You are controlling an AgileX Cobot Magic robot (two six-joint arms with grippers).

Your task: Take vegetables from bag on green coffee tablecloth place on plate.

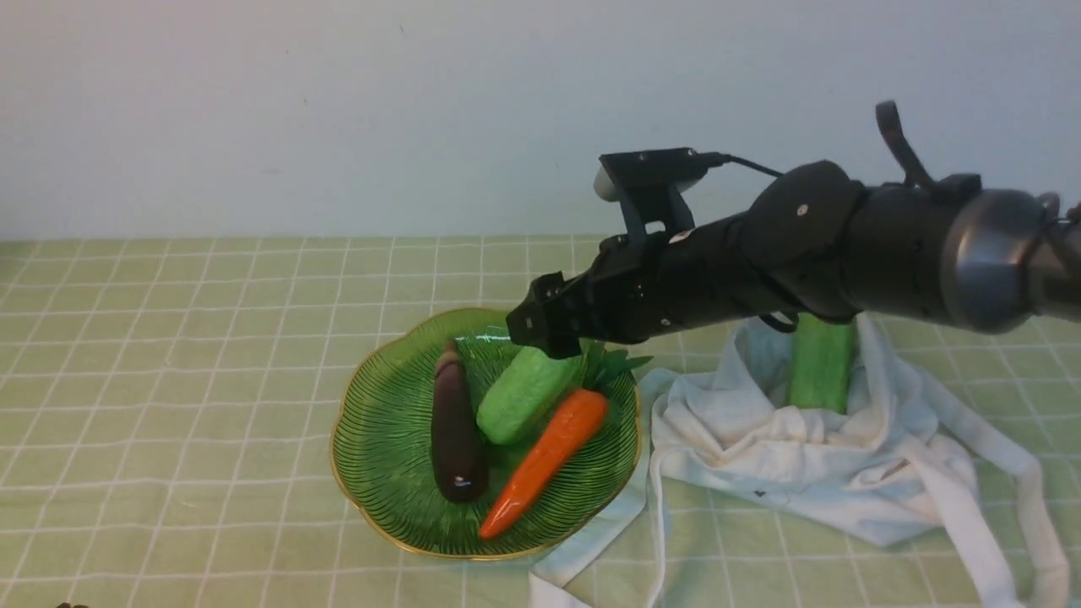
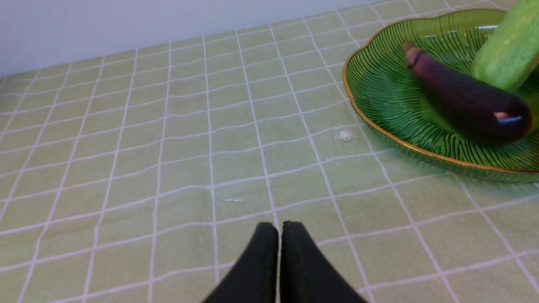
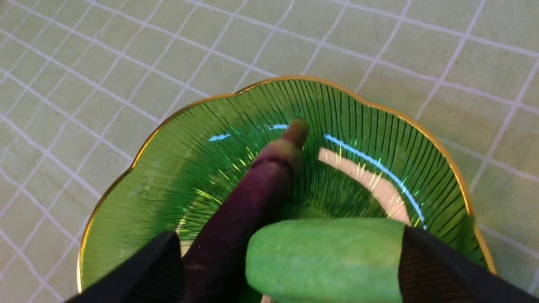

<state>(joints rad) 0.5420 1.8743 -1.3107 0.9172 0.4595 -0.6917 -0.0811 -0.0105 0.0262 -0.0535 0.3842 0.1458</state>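
Right gripper, spread wide and empty, above a ribbed dark green glass plate holding a bumpy pale green gourd. Placing seems done; next, probably the second gourd, in the white cloth bag beside the plate.

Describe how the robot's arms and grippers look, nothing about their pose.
The right arm is matte black with rounded housings, a grey metallic joint, and a black camera bracket with a black cable. The left gripper has plain black tapered fingers.
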